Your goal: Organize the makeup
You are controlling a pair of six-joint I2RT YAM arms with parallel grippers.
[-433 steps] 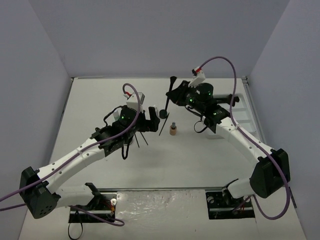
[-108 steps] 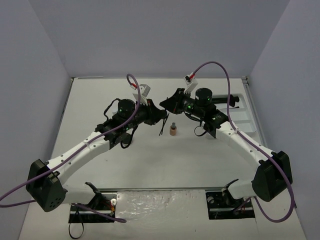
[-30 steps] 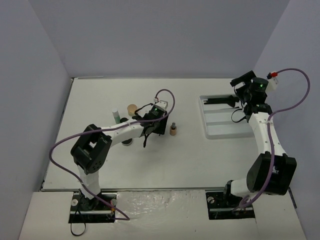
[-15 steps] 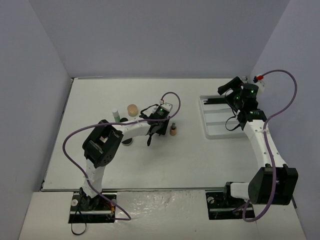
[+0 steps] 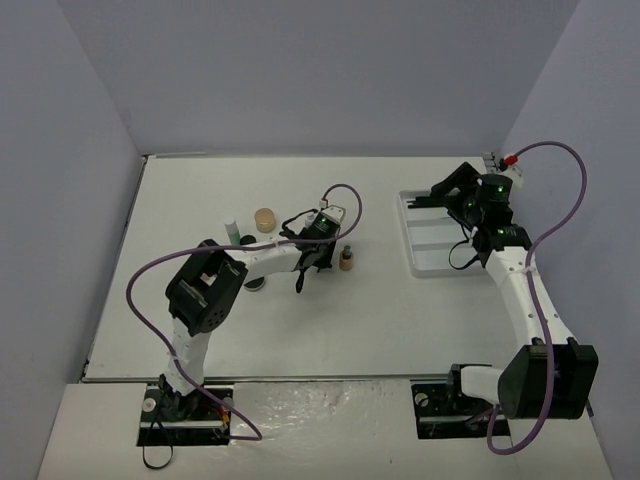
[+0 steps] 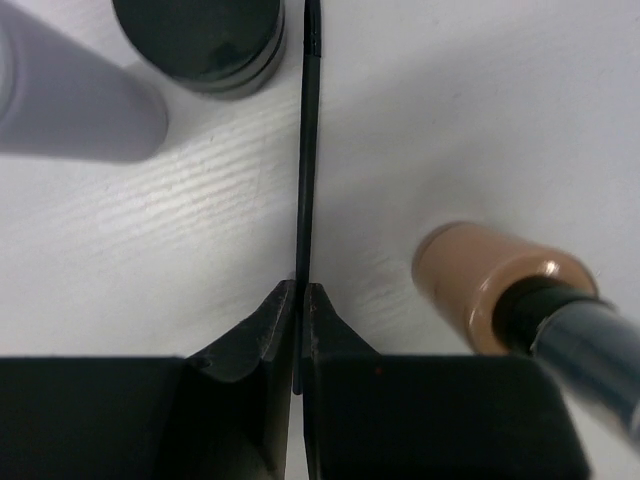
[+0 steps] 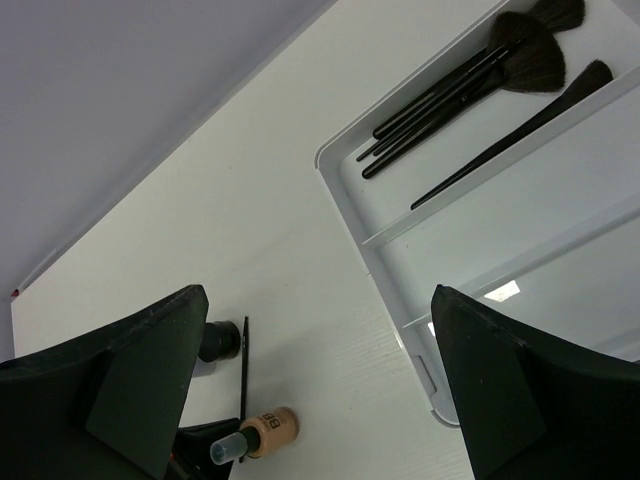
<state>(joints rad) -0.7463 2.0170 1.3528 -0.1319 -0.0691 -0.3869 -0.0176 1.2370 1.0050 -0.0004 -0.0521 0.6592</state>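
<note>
Left jaws clamp brush (image 6: 304,150) — tan bottle (image 6: 480,285) just beside.

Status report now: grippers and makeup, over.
Left gripper shut on thin black brush. Right gripper open, empty, by white tray. Tan bottle close beside brush.

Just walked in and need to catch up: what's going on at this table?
The left gripper is shut on a thin brush down at the table, between a black jar and a tan bottle. The right gripper hangs open over the white tray, holding nothing. Several brushes already lie in the tray's far compartment.
</note>
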